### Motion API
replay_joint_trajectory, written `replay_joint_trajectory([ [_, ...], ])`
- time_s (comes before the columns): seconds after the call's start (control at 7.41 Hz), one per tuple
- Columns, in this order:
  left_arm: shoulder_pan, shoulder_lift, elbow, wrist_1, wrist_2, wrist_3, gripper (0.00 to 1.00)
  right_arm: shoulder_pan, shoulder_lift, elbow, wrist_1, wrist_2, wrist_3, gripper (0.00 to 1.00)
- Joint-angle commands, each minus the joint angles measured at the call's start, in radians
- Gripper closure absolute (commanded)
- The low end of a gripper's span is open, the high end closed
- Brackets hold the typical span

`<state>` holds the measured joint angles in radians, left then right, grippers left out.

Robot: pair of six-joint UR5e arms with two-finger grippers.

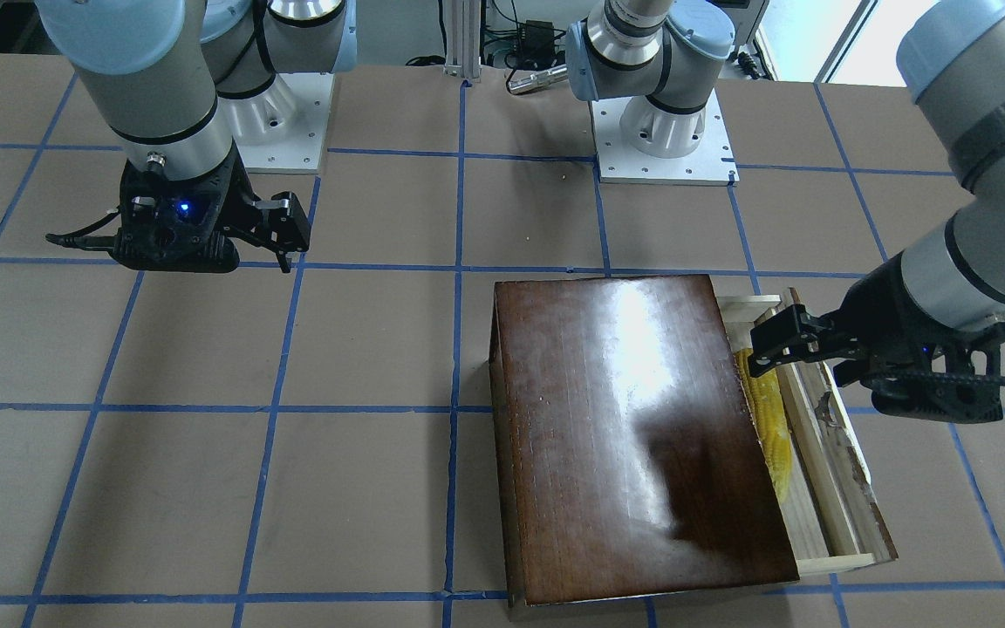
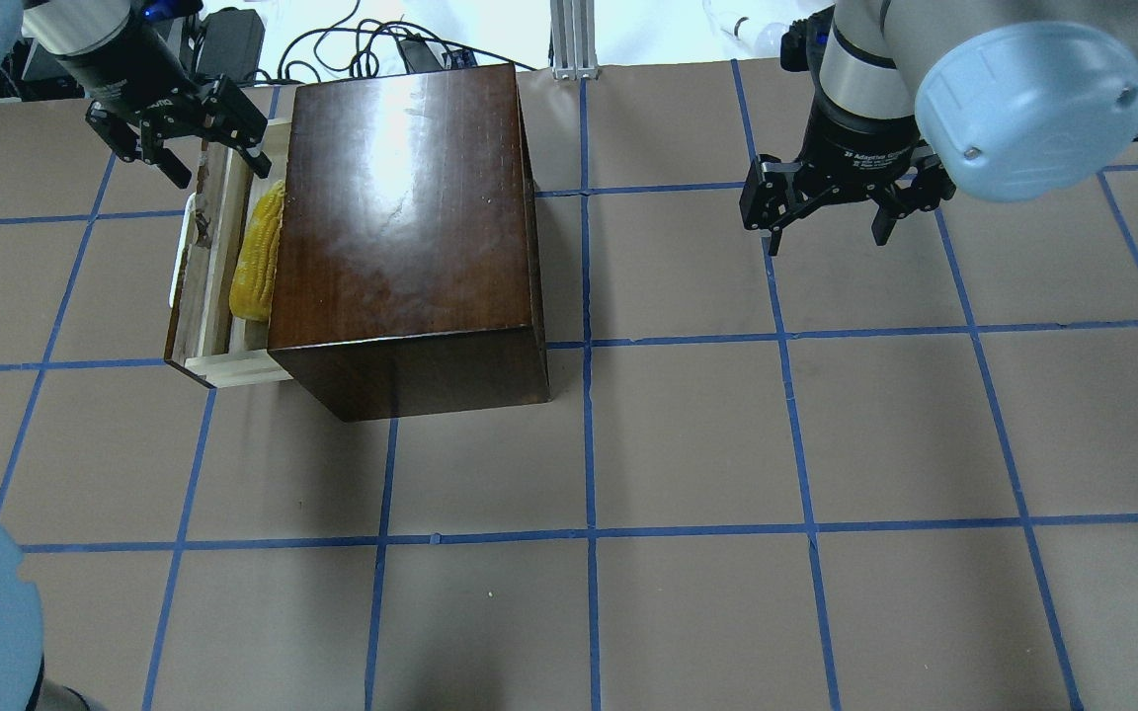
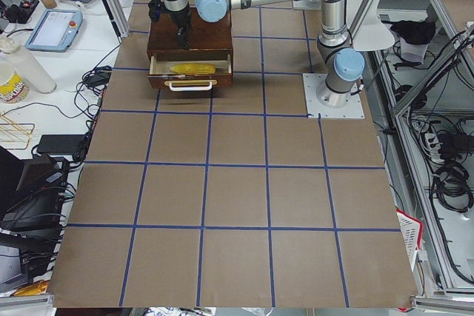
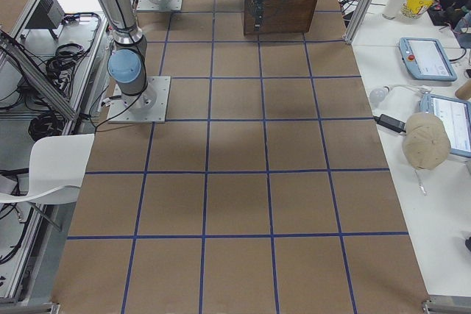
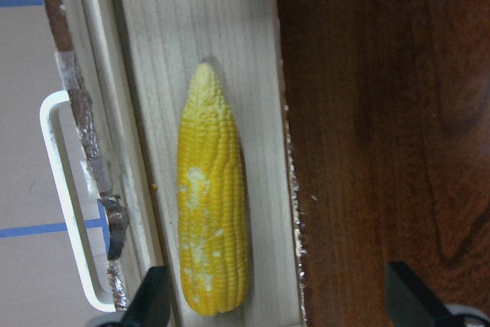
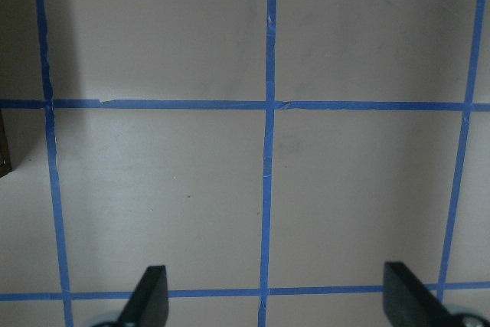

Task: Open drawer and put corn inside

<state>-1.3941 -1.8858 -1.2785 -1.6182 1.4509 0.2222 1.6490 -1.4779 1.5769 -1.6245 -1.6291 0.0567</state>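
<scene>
The drawer [image 2: 202, 281] of pale wood stands pulled partway out of the glossy dark-brown box [image 2: 406, 217]. Its worn front panel and whitish handle [image 5: 65, 197] face outward. The yellow corn [image 5: 210, 239] lies lengthwise on the drawer floor, also seen in the overhead view [image 2: 258, 255] and the front view [image 1: 771, 419]. My left gripper [image 2: 196, 148] hovers above the far end of the drawer, open and empty. My right gripper [image 2: 831, 219] is open and empty above bare table, well apart from the box.
The table [image 2: 688, 444] is brown board with a blue tape grid. Both arm bases [image 1: 664, 131] stand on white plates at the robot side. Cables and gear lie beyond the table's far edge [image 2: 381, 44].
</scene>
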Motion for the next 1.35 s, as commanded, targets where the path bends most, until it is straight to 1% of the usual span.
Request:
replay_joint_trajectory([
  [0.0,-0.089,0.037,-0.005,-0.002,0.123,-0.095,0.0,0.0,-0.001,0.0,-0.001,0.002,0.0,0.0],
  [0.13,-0.121,0.054,-0.015,-0.005,0.135,-0.119,0.0,0.0,0.001,0.0,0.0,0.002,0.0,0.0],
  [0.4,-0.147,0.085,-0.068,0.007,0.073,-0.17,0.0,0.0,0.001,0.0,0.0,0.002,0.0,0.0],
  [0.81,-0.196,0.154,-0.155,0.008,0.081,-0.208,0.0,0.0,0.001,0.0,-0.001,0.0,0.0,0.0],
  [1.08,-0.2,0.207,-0.231,0.035,0.082,-0.199,0.0,0.0,0.001,0.0,0.0,0.0,0.0,0.0],
  [1.21,-0.2,0.227,-0.246,0.038,0.082,-0.198,0.0,0.0,0.001,0.0,0.0,0.0,0.0,0.0],
])
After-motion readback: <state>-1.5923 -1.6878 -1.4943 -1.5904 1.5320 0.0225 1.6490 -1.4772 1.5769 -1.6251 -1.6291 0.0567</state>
